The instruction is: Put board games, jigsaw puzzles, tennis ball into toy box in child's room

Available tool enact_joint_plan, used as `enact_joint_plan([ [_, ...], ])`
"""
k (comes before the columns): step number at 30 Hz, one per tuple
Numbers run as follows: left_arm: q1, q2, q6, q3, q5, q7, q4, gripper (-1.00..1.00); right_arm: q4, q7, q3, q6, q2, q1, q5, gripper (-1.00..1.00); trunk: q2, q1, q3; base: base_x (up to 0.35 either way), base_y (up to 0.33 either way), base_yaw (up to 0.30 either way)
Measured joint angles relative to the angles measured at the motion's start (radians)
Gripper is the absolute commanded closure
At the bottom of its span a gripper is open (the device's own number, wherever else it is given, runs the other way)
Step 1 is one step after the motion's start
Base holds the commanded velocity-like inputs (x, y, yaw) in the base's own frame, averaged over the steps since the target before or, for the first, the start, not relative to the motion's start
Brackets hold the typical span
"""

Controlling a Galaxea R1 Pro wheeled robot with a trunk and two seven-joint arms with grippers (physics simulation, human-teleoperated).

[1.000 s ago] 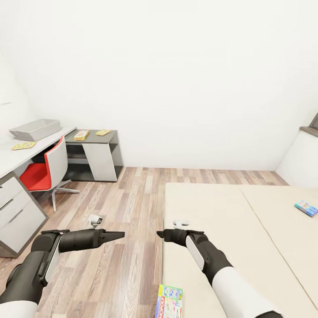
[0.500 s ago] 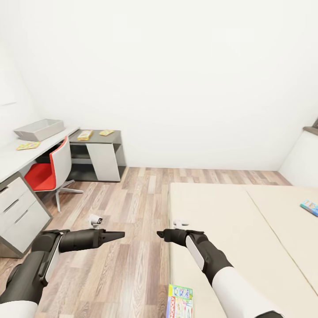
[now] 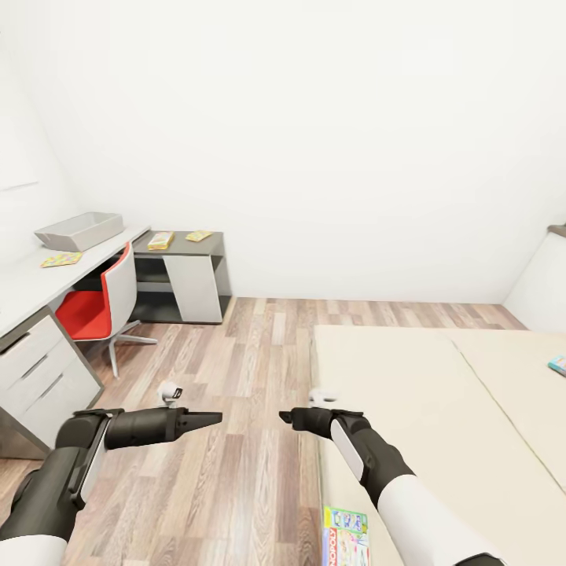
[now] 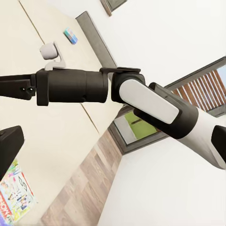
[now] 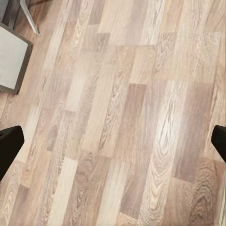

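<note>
- Against the far left wall, the long L-shaped desk (image 3: 31,287) with a pale top carries the light grey open-topped toy box (image 3: 79,230), and a flat box with a bright multicoloured lid (image 3: 61,259) lies just near of it on the same top.
- On the dark grey desk section (image 3: 185,245) further right lie two more small flat boxes, a yellow and orange one (image 3: 161,240) and a yellow one (image 3: 198,235), close together but apart.
- Under the pale top stands a red-and-white swivel chair (image 3: 106,303), beside the white drawer unit (image 3: 39,369).
- At the right, the low bed with a plain beige two-part mattress (image 3: 440,409) holds a colourful board game box (image 3: 346,536) at its near left edge and a blue board game box (image 3: 558,364) far out at the right border.
- Over the wood-plank floor (image 3: 236,440), the left gripper (image 3: 208,420) points right with its dark fingers drawn to a narrow point in the head view.
- Opposite it, the right gripper (image 3: 284,417) hangs at the bed's left edge, empty; the right wrist view shows its two fingertips (image 5: 9,146) wide apart over bare planks.
- From the left wrist view, the right arm (image 4: 141,101) crosses the mattress, with the blue box (image 4: 70,35) beyond and the colourful box (image 4: 14,197) nearer.
</note>
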Motion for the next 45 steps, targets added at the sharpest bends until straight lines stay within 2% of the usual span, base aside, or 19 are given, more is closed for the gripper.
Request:
enact_joint_plan([
  [29, 0.0, 0.0, 0.0, 0.0, 0.0, 0.0, 0.0, -1.0, 0.0, 0.0, 0.0, 0.0, -0.001, 0.0, 0.0, -1.0, 0.0, 0.0, 0.0, 0.02, 0.217, 0.0],
  [45, 0.0, 0.0, 0.0, 0.0, 0.0, 0.002, 0.0, -1.0, 0.001, 0.001, 0.0, 0.0, -0.001, 0.0, -0.001, -1.0, 0.0, 0.0, 0.0, 0.066, 0.061, 0.0],
])
